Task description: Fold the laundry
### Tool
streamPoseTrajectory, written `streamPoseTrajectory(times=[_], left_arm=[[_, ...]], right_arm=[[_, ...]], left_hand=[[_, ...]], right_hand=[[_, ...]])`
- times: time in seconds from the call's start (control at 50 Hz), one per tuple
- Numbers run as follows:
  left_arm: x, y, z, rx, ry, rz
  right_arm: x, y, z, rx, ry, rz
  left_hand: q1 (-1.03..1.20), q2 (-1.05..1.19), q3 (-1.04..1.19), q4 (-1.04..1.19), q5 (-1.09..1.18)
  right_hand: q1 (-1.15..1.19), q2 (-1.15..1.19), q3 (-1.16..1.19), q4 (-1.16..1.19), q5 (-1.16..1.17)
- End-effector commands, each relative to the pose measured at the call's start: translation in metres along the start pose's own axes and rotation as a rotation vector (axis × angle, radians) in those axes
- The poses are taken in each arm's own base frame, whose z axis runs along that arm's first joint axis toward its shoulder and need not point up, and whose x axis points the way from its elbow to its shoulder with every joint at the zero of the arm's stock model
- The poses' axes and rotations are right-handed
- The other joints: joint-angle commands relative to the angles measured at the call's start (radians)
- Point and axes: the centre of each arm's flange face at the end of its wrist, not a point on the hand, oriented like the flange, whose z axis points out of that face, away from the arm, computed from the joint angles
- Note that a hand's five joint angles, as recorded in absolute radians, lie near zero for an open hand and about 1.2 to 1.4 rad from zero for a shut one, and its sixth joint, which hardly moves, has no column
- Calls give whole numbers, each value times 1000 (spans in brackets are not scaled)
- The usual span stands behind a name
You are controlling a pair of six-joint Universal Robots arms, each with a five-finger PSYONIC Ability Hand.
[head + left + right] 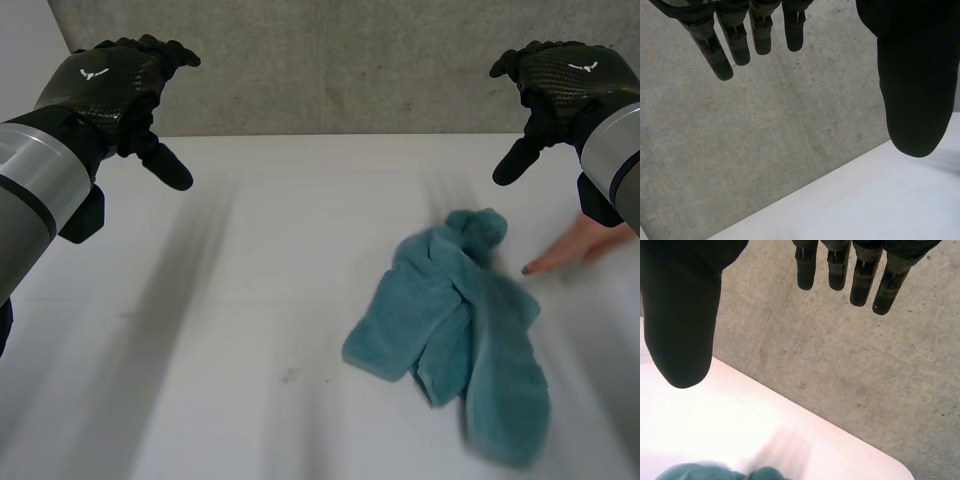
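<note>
Both hands are up off the bench [250, 300], and neither one has anything. The left hand [110, 85] hangs high, its fingers [722, 55] straight and released, thumb [915, 90] set wide of them, nothing in between. Past those fingertips there's grey wall [765, 140] and the bench edge. The right hand [560, 80] mirrors it: fingers [860, 280] loose and straight, thumb [682, 325] out to the side, gripping nothing. The towel [460, 320], teal and crumpled, lies on the bench well short of the right fingers, back toward the robot, and far from the left fingers. It's a lumpy heap, with one long flap trailing toward the robot. A person's hand [580, 245] lies on the bench just beside the towel's far end, fingertips toward it, to the right of the towel. Whether it touches the cloth, hard to tell.
</note>
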Motion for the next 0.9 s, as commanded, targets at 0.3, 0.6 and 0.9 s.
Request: streamPoseTrajectory(times=[0.3, 0.6, 0.9], left_arm=[[2, 9, 2, -23, 7, -1], [3, 20, 9, -24, 7, -1], [4, 43, 22, -70, 12, -4]], right_arm=[[-2, 5, 4, -16, -26, -20], [-15, 83, -1, -252, -28, 253], [-29, 190, 12, -435, 16, 270]], left_hand=[[-28, -20, -16, -21, -23], [-25, -17, -13, -18, -20], [-22, -14, -10, -15, -17]], right_hand=[[-23, -47, -40, -60, -62], [-23, -47, -40, -60, -62], [355, 331, 338, 319, 316]])
